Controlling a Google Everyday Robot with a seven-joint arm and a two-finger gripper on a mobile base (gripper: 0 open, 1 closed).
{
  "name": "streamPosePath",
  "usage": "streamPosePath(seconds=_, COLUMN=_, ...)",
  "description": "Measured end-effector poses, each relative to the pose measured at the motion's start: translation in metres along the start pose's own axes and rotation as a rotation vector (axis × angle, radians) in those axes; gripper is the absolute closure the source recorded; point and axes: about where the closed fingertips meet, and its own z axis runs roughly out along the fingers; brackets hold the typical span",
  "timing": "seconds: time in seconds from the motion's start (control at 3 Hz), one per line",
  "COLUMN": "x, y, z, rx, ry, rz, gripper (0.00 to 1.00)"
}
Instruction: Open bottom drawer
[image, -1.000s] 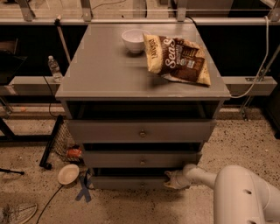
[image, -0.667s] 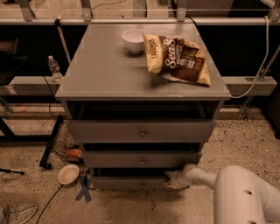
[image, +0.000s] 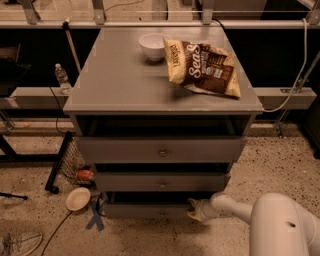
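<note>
shoe (image: 17, 242): lies on the speckled floor (image: 280, 165) in the near left corner.
water bottle (image: 61, 78): stands upright on a low ledge (image: 35, 95), left of the cabinet and farther back.
mesh basket (image: 74, 159): sits on the floor against the cabinet's left side, with an orange object (image: 85, 175) at its foot.
round dish (image: 77, 198): pale, on the floor just left of the cabinet's base.
blue tape cross (image: 95, 218): stuck to the floor by the cabinet's near left corner.
cabinet (image: 120, 85): grey and flat-topped, in the middle of the scene, with three drawers stacked on its near face.
white bowl (image: 152, 46): upright near the far edge of the cabinet top, about midway across.
snack bag (image: 205, 67): lies flat on the far right part of the top, just right of the bowl.
top drawer (image: 125, 149): the tallest and widest front, with a round knob (image: 162, 152) at its centre and a dark gap above.
middle drawer (image: 130, 182): a narrower front below, also with a dark gap above.
bottom drawer (image: 140, 210): the lowest and slimmest grey front, close to the floor, with a dark gap above it.
gripper (image: 196, 210): pale, low by the floor, pointing left at the right end of the bottom drawer's front. It is shut, but I cannot tell whether it has hold of anything.
arm (image: 280, 225): white and bulky, reaching in from the near right corner.
cable (image: 301, 60): hangs at the far right, its lower end curving in to the cabinet top's near right corner.
</note>
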Motion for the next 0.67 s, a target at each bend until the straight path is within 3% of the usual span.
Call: streamPosePath(seconds=0.67, x=-0.0027, y=-0.0011, z=-0.0049, rx=0.0, ry=0.0, rz=0.0, gripper=1.0)
